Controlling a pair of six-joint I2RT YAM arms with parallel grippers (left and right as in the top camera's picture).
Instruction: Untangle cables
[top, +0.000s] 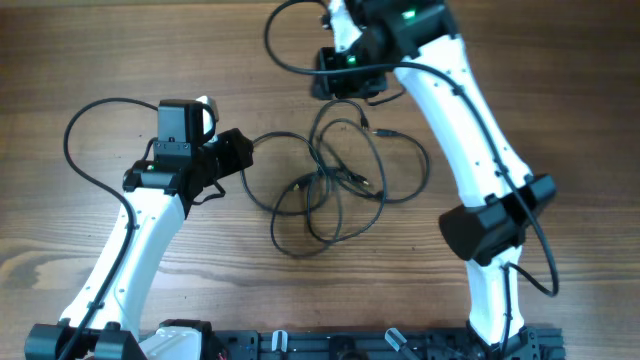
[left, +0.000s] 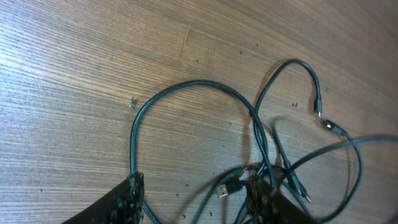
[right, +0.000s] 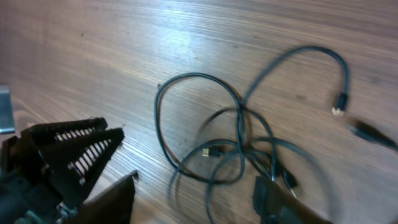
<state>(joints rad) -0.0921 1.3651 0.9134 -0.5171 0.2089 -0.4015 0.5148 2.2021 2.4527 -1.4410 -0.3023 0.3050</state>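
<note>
Several thin black cables (top: 330, 185) lie in a loose tangle of loops at the middle of the wooden table. My left gripper (top: 243, 150) sits at the tangle's left edge. In the left wrist view it (left: 199, 202) is open, with a cable loop (left: 186, 86) and a gold USB plug (left: 225, 190) lying between the fingers, not pinched. My right gripper (top: 350, 95) hangs over the tangle's far side. The right wrist view shows it (right: 196, 202) open above blurred cables (right: 198, 75), holding nothing.
The table top (top: 120, 50) is bare wood. Thicker arm cables arc at the left (top: 90, 110) and at the back (top: 285, 50). A black base rail (top: 350, 345) runs along the front edge. The left arm's gripper body (right: 68, 155) shows in the right wrist view.
</note>
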